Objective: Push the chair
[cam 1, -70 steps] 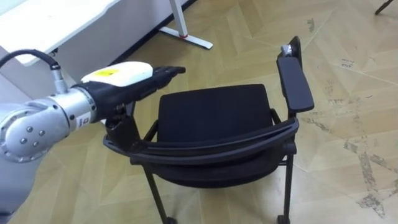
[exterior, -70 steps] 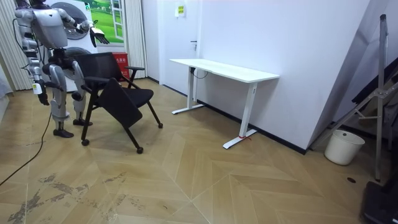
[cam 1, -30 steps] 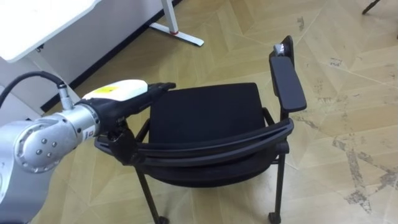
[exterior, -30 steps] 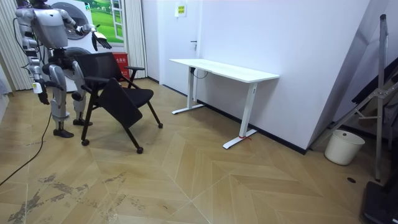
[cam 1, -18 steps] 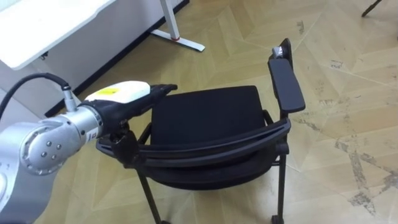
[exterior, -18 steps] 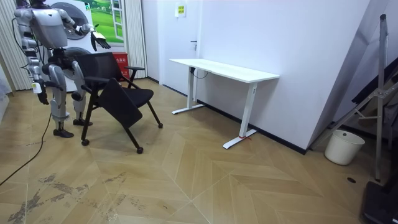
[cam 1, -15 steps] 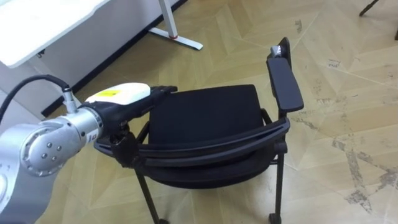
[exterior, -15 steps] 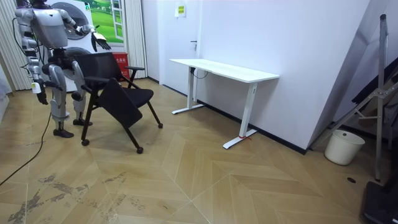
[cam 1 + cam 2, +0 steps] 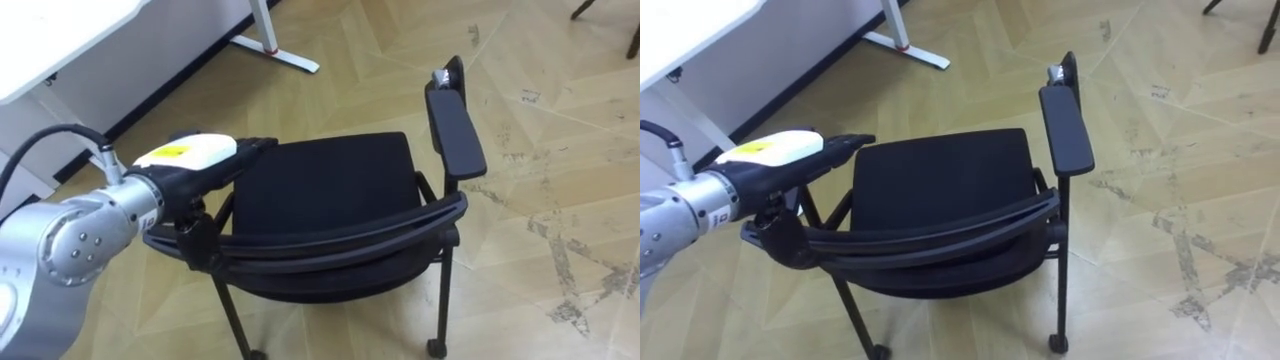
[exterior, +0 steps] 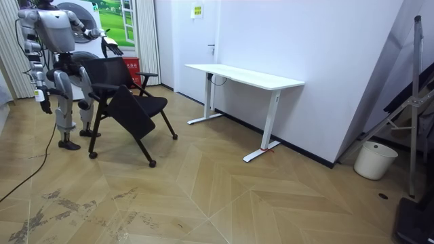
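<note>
Black from seat to frame, the chair (image 9: 325,185) stands on pale wooden parquet (image 9: 560,150) right below us in the left eye view, its curved backrest nearest to us and its seat facing away. Our left hand (image 9: 205,160) reaches in from the lower left with its fingers stretched flat, grasping nothing. It lies over the chair's left side at the seat's edge, and we cannot tell whether it presses there. The right armrest (image 9: 455,125) stands free on the other side. A white worktop (image 9: 45,35) takes the upper left corner, its foot (image 9: 275,55) on the parquet beyond the chair. In the room view we stand upright close behind the chair at the room view's left, the left hand raised above the backrest. Our right hand (image 10: 41,96) hangs low beside the body, too small for us to tell how its fingers lie. The worktop stands well apart near the middle, against the white wall, and a white bucket (image 10: 375,160) sits on the parquet toward the room view's right. The right eye view gives the same scene: the flat left hand over the chair's left side.
</note>
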You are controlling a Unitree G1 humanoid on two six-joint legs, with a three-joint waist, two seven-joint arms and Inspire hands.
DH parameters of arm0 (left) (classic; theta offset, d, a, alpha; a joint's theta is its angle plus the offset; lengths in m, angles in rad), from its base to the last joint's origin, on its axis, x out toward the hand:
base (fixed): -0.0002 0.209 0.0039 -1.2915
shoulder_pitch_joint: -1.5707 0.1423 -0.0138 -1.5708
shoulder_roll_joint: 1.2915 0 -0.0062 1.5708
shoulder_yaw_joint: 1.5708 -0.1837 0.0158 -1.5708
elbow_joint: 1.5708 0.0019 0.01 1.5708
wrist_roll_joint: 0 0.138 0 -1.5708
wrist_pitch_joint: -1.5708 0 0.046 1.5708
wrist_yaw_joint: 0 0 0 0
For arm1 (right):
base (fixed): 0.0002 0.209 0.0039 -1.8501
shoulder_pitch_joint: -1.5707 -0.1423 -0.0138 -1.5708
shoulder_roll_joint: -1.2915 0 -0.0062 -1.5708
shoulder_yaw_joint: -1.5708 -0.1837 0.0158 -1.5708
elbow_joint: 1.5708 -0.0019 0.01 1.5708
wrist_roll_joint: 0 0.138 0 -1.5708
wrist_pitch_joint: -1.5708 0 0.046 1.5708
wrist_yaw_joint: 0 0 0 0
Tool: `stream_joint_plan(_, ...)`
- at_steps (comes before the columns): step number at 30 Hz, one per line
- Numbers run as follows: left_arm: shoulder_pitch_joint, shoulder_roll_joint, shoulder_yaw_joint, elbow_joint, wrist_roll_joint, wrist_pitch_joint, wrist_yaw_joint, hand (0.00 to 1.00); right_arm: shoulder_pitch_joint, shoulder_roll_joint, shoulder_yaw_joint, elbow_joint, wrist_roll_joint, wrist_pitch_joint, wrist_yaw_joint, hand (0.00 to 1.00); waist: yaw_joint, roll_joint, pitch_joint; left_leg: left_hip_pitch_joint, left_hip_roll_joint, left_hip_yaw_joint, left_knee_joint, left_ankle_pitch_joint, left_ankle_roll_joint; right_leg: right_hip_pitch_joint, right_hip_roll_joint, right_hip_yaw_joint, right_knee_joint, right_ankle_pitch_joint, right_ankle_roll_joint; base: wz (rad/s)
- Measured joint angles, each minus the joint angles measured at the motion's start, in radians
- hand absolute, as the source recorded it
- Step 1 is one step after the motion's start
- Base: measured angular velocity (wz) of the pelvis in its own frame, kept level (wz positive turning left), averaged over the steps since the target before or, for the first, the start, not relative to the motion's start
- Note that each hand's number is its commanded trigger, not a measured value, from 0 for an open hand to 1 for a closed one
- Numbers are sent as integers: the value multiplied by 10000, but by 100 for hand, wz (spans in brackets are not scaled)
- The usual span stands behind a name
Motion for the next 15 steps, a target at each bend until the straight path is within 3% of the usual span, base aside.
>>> stream_joint_plan(3,96,-29,-54,1,93,-67,212,0,0,2,2,9,32,-5,-169,0,-3,-4,-18,-10,-3,9,9,0,0,-7,0,0,-12,0,0,-1)
stream_joint_plan(8,265,-42,-55,1,154,-226,341,0,6,5,0,30,38,-24,-426,0,-12,-45,-122,1,-3,41,32,1,0,0,-1,10,-20,0,-1,-1)
stream_joint_plan(15,376,-215,-77,382,197,-495,1046,0,3,12,-1,7,180,-65,-657,0,-26,-31,-144,180,5,47,-2,-1,-2,162,1,8,-16,0,-1,0)
